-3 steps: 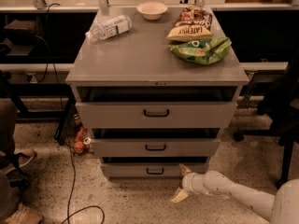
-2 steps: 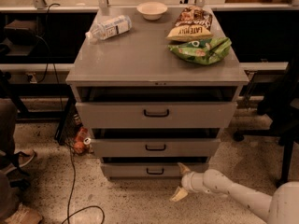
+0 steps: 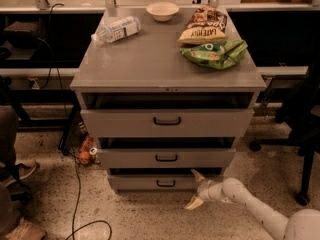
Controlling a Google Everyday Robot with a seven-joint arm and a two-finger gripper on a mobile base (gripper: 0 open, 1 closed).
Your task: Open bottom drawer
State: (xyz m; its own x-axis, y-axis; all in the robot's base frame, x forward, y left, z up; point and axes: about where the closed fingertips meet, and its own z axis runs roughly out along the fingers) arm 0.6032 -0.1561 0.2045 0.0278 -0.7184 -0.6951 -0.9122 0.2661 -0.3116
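Tool (image 3: 195, 189) is hanging low, just above the floor (image 3: 150, 219), in front of the right part of the bottom drawer (image 3: 135, 183). Its two fingers are standing apart, one tip pointing up-left over the drawer front's upper edge, the other pointing down-left toward the floor, nothing btwn them. Can't tell if the upper finger is touching the panel. White arm (image 3: 255, 211) is coming in from the lower right corner.

Bottom drawer is sitting lowest in the grey cabinet (image 3: 80, 91), w/ a dark gap showing above its front. Its black loop handle (image 3: 166, 183) is sitting at centre, left of the tool and apart from it. Mid drawer (image 3: 130, 159) and top drawer (image 3: 120, 124) are stacking above, each w/ its own black handle and a dark gap above the panel.

Cabinet's worktop (image 3: 150, 64) is carrying a clear water bottle (image 3: 117, 29) lying on its side at back left, a white bowl (image 3: 162, 10) at back centre, a yellow-brown chip bag (image 3: 204, 28) at back right, and a green snack bag (image 3: 216, 53) lying just in front of it, touching it.

Black cable (image 3: 76, 194) is running down the floor left of the cabinet, near some orange cans (image 3: 86, 151) by the cabinet's lower left side. Shoe (image 3: 22, 170) is showing at the far left edge.
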